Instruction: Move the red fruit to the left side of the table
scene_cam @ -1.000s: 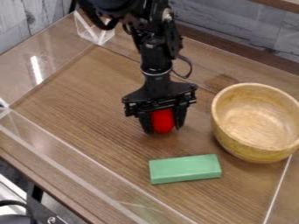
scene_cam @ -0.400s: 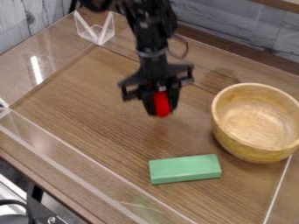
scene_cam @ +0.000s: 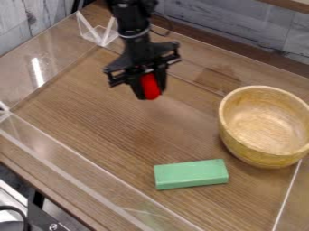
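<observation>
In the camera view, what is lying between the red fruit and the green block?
Only bare table lies between the red fruit and the green block.

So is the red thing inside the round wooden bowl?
No, the red thing is at the tool, left of the bowl.

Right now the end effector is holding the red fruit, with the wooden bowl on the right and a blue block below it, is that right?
The block is green, not blue, as the camera view shows; the rest stands.
</observation>
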`<state>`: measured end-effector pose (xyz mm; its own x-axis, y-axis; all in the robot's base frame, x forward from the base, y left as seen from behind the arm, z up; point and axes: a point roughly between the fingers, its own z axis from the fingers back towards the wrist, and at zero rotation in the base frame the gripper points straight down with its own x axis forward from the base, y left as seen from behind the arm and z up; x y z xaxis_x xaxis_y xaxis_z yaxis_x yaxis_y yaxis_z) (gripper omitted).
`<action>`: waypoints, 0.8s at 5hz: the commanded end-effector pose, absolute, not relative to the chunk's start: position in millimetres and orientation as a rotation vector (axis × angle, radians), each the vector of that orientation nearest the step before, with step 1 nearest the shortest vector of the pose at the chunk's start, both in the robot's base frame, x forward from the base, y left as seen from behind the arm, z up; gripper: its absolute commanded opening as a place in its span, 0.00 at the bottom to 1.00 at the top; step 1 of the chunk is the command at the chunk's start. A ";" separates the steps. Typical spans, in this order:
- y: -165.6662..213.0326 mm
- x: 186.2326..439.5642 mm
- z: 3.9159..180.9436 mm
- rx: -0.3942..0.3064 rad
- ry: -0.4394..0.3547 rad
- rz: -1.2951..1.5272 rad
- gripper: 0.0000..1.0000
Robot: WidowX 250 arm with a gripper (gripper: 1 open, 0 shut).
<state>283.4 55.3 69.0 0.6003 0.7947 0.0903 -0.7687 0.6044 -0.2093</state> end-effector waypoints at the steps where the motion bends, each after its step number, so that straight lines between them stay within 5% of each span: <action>1: 85.9 283.5 84.3 -0.154 -0.247 0.913 0.00; 4: 156.9 293.5 63.5 -0.093 -0.258 0.958 0.00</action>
